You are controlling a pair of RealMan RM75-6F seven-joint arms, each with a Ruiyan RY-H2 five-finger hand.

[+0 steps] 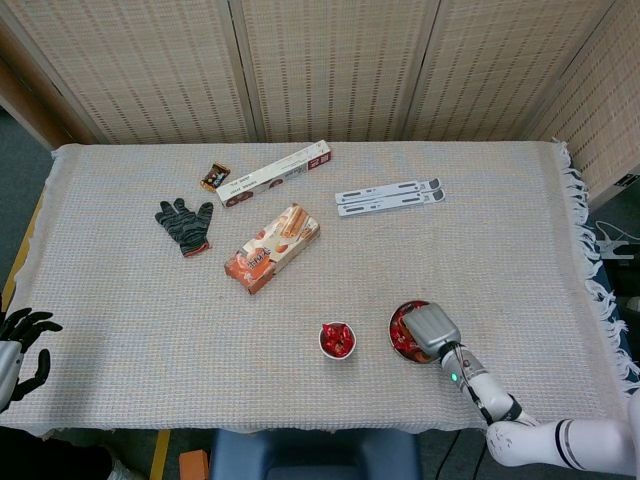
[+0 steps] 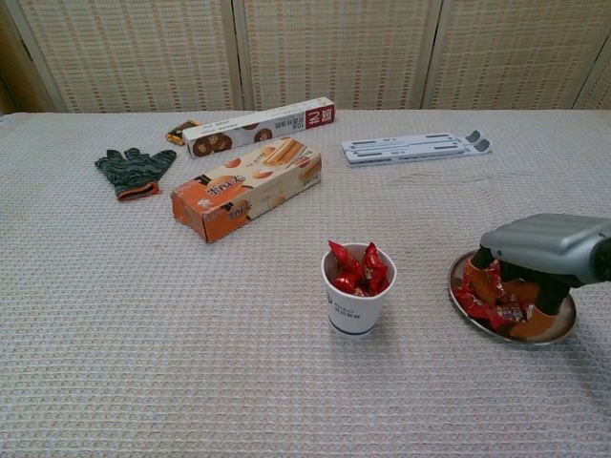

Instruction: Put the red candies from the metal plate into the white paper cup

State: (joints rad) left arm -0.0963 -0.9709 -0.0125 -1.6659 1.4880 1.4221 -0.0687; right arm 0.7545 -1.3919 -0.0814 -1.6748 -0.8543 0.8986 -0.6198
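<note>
The right hand is reaching down into the plate, which is sitting near the bench's front edge, toward its right side. Its fingers are curling down among the candies on the plate and touching them, but whether they are actually grasping one cannot be told from either view; the grey back of the hand is hiding most of the plate from the head camera. The cup is standing upright just left of the plate, apart from it, and is holding several red candies that are poking above its rim.

The left hand is hanging off the bench's front left corner, clear of the cloth, with its dark fingers spread apart and holding nothing.

Farther back, an orange box is lying at an angle near the middle of the bench. A dark glove is lying flat to its left. A long white box is lying near the back edge, with a small snack packet just beside its left end. A flat grey folding stand is lying to the right of the long box, well apart from the plate.
</note>
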